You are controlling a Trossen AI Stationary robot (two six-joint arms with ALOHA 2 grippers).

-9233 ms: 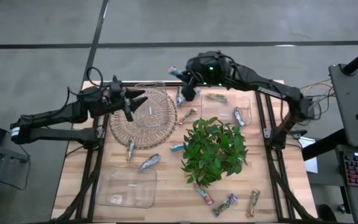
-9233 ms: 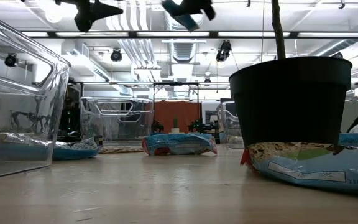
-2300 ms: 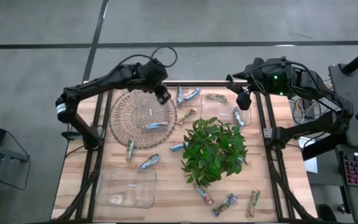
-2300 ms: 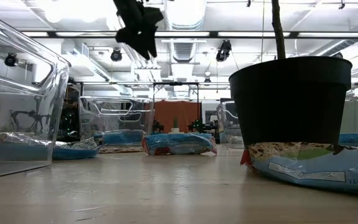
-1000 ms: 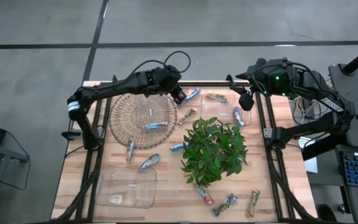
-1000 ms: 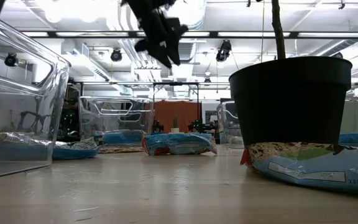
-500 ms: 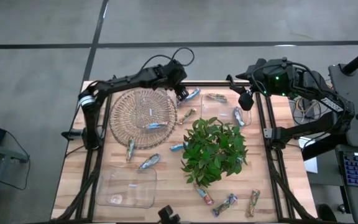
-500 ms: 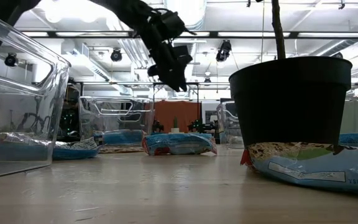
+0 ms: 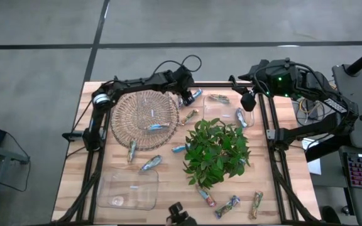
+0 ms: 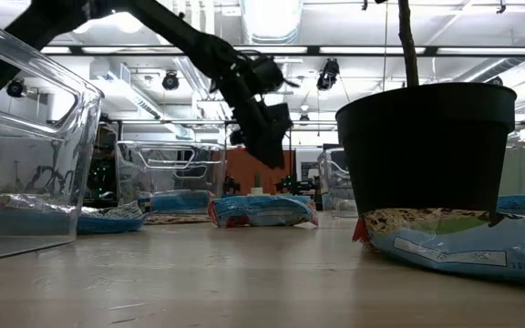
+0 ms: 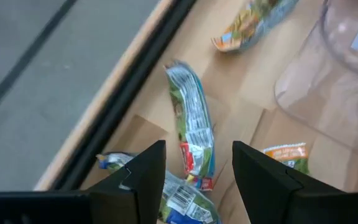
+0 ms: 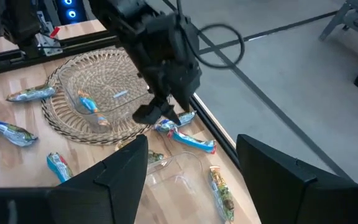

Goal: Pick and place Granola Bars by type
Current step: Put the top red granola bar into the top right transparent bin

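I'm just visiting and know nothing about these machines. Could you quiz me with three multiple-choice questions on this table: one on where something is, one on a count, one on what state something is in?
1. Where is the left hand?
A. Over the bars at the table's far edge, beside the wire basket
B. Over the clear tray
C. Off the table

2. How many bars lie in the wire basket?
A. None
B. One
C. Four

3. What state is the left hand in?
A. Clamped on a bar
B. Open, empty
C. Holding the plant

Answers: 1 A, the high view shows it there. 2 B, one blue bar lies inside. 3 B, its wrist view shows parted fingers with the multicoloured bar lying beyond them.
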